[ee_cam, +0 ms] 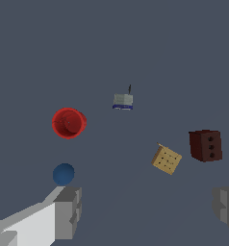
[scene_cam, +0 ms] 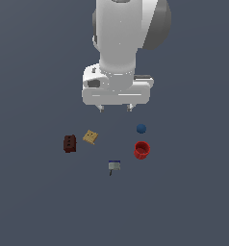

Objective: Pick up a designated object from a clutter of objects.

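Gripper hangs spread wide above the clutter; the maroon block (probably rigid, light) suits a pinch across its flat sides.

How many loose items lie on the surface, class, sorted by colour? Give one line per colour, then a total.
Maroon: 1, the maroon block
Tan: 1, the tan square piece
Blue: 1, the blue ball
Red: 1, the red cup
Grey and blue: 1, the small grey-and-blue item
Total: 5
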### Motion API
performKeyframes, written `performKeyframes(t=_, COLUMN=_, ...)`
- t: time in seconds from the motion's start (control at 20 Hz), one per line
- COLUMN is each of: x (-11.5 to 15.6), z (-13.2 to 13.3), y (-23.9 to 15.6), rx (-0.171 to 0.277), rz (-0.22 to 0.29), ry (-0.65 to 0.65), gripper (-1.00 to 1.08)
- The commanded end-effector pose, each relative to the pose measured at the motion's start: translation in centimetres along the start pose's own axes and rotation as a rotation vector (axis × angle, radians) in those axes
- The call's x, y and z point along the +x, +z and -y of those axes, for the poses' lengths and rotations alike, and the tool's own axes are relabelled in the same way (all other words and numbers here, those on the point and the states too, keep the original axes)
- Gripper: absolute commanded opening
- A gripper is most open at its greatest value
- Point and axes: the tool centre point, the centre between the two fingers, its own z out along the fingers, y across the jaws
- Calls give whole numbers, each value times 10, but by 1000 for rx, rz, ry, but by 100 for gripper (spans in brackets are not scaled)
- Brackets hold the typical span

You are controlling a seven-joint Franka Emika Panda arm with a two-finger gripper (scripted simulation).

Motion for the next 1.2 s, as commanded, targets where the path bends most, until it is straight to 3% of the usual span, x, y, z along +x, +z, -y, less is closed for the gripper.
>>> performKeyframes(t=0.0, x=0, z=0, y=0, rx=0, rz=0, ry=0, gripper=100)
performKeyframes(t=0.4, x=-4, z=1, y=9, rx=21, rz=35, ry=-6, gripper=100)
performKeyframes(t=0.7, x=-2, z=-2, y=12, rx=22, rz=33, ry=-8, gripper=100)
performKeyframes(t=1.15, x=9, z=-38, y=46, rx=38, rz=19, ry=-29, gripper=100)
